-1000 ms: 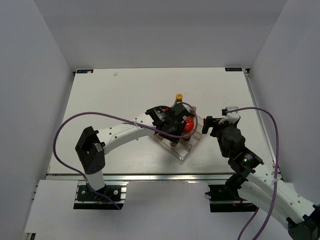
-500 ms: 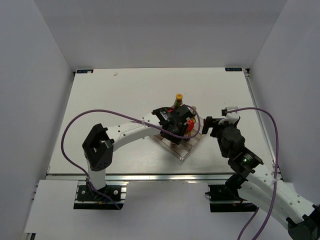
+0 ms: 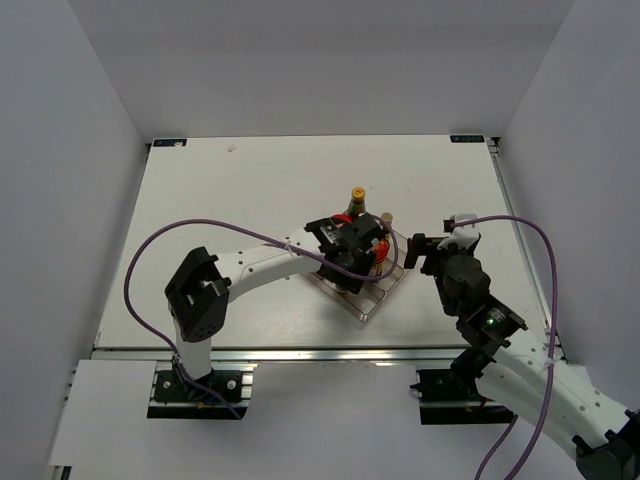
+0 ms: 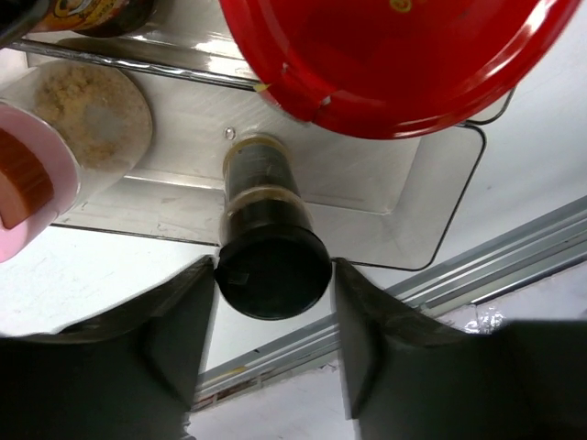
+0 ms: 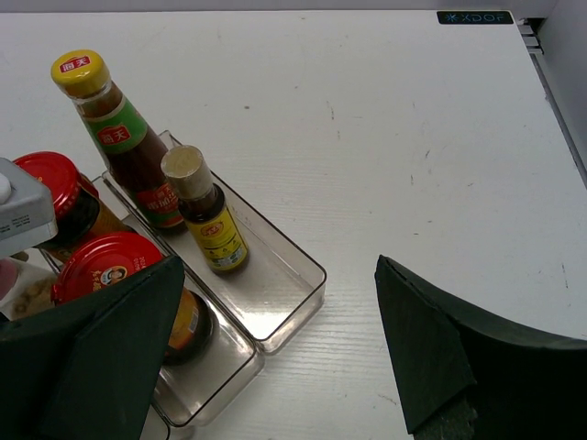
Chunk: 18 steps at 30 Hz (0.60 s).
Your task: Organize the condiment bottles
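Note:
In the left wrist view my left gripper (image 4: pixel 273 275) has its jaws close against both sides of the dark-capped spice jar (image 4: pixel 271 266). The jar stands on the lowest step of the clear tray (image 4: pixel 431 202). A red-lidded jar (image 4: pixel 394 64) fills the step behind it, and the pink-capped shaker (image 4: pixel 27 174) is at the left. The right wrist view shows the tall yellow-capped bottle (image 5: pixel 119 137), a small pale-capped sauce bottle (image 5: pixel 204 215) and two red-lidded jars (image 5: pixel 50 183) (image 5: pixel 105 266) in the tray. My right gripper (image 5: pixel 280 275) is open and holds nothing, just right of the tray (image 3: pixel 365 308).
The left arm's purple cable loops over the table at the left (image 3: pixel 140 270). The tray sits skewed at mid-table. The metal rail of the table's near edge (image 3: pixel 300 350) runs just below the tray. White walls enclose the table on three sides.
My left gripper has moved a little down with the dark-capped jar, ending over the tray's front step. The right arm has not moved.

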{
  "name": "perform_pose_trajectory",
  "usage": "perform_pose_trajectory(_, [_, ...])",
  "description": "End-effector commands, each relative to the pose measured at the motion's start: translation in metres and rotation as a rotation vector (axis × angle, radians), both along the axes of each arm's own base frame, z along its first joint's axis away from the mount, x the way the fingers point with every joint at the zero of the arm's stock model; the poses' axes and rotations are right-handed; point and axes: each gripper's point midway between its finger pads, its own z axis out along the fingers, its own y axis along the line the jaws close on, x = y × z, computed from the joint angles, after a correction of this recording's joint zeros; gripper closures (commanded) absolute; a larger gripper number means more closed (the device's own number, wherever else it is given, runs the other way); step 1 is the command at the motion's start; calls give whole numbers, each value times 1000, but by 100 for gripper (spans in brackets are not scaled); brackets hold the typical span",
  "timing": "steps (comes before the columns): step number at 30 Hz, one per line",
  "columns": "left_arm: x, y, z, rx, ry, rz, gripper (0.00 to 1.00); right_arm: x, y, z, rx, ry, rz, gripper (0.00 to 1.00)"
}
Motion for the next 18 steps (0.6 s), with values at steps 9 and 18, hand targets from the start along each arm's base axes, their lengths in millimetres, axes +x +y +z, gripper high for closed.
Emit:
perform_pose_trajectory(9, [6, -3, 19, -36, -50, 7, 19, 1, -3, 13, 38, -42, -21, 11])
perform_pose_trajectory(18, [39, 19, 103, -116, -328, 119, 2, 3, -13, 11, 44, -36, -87, 11])
